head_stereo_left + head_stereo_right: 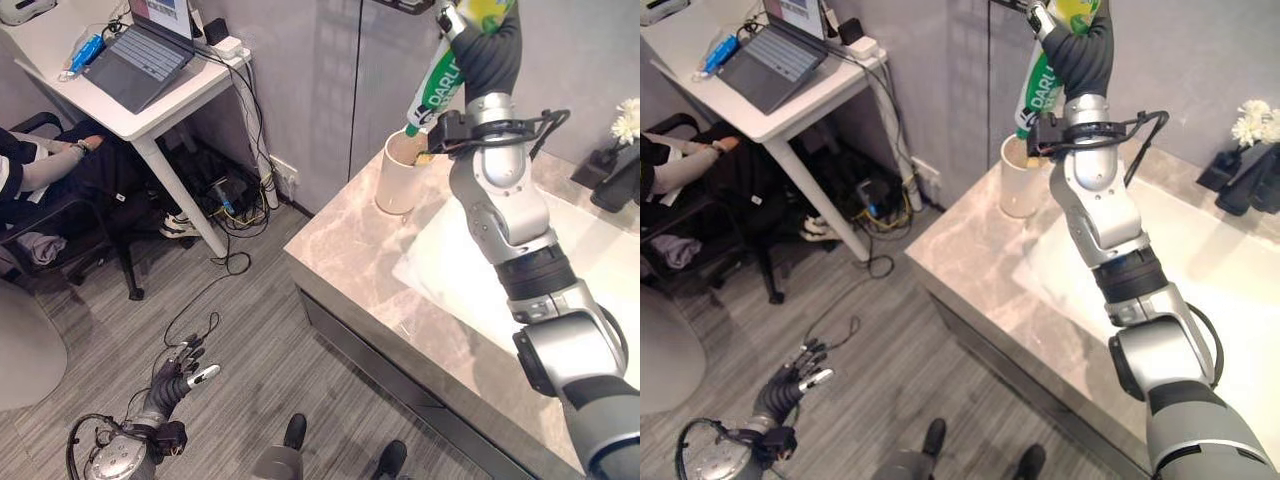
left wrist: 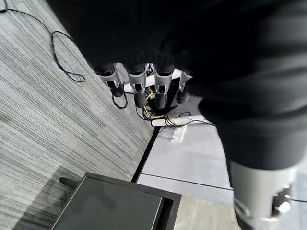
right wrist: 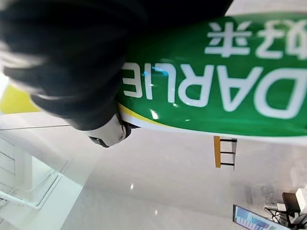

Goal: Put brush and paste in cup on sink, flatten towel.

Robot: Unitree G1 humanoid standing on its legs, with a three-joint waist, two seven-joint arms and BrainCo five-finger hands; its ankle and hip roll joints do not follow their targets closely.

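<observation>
My right hand [image 1: 488, 48] is raised high over the counter, shut on a green and white toothpaste tube [image 1: 438, 85]. The tube tilts cap-down, and its tip reaches the mouth of a cream cup [image 1: 398, 182] that stands on the far left corner of the marble counter [image 1: 350, 250]. In the right wrist view the tube [image 3: 216, 91] lies across the hand [image 3: 72, 62], with the thumb against it. My left hand [image 1: 182, 375] hangs low over the grey floor, open, its fingers [image 2: 136, 84] straight and holding nothing.
A white sink basin [image 1: 455, 275] lies in the counter right of the cup. White flowers [image 1: 628, 118] and a dark object [image 1: 615, 180] stand at the far right. To the left is a white desk [image 1: 170, 100] with a laptop [image 1: 150, 55] and a seated person [image 1: 50, 165].
</observation>
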